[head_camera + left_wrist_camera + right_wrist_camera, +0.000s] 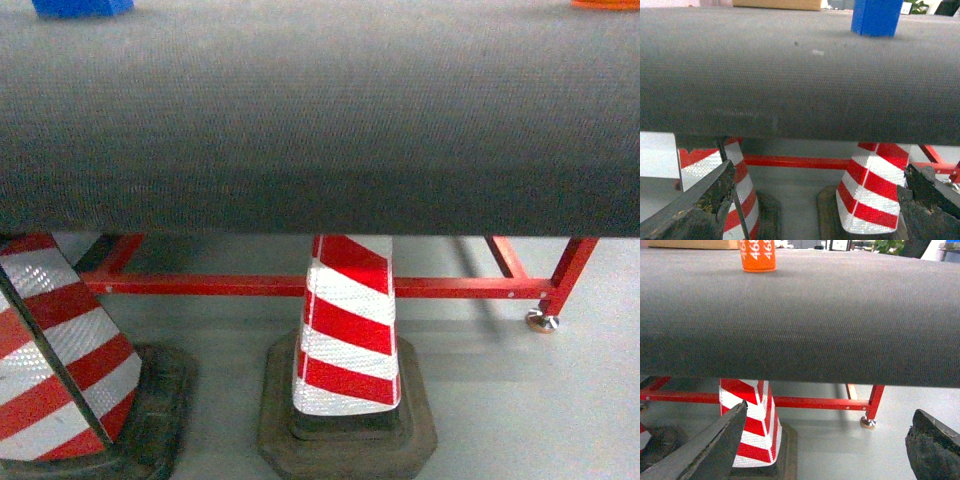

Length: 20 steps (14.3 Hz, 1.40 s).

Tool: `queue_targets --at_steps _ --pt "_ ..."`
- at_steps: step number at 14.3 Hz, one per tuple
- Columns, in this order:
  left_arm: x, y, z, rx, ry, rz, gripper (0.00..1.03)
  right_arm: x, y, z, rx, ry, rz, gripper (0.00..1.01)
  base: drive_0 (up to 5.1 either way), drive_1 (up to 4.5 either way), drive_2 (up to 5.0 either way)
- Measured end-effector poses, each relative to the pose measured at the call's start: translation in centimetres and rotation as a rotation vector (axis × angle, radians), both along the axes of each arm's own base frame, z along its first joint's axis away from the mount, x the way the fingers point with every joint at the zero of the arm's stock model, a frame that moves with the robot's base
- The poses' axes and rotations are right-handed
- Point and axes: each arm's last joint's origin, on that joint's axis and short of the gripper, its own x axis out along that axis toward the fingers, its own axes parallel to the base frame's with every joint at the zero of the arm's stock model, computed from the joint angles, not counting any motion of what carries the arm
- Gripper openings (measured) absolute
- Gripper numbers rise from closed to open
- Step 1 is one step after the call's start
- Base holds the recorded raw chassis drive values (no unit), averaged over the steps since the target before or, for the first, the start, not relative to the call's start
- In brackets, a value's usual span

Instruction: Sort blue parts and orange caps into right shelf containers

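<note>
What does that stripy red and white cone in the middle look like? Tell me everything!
The red and white striped traffic cone stands upright on the grey floor, under the dark grey conveyor belt. Its slanted white bands look shiny and dotted, like reflective tape. It sits in a chunky, dark, worn rubber base. Its top is hidden behind the belt. A red metal frame bar runs behind it.
</note>
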Motion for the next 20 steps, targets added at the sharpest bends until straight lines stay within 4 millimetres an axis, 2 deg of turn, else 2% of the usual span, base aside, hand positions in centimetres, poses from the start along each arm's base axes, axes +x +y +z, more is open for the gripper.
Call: queue_targets --at_steps 20 --pt "0.00 0.00 0.02 0.000 -0.001 0.000 0.98 0.00 0.00 0.00 0.001 0.000 0.000 0.98 0.0 0.00 0.0"
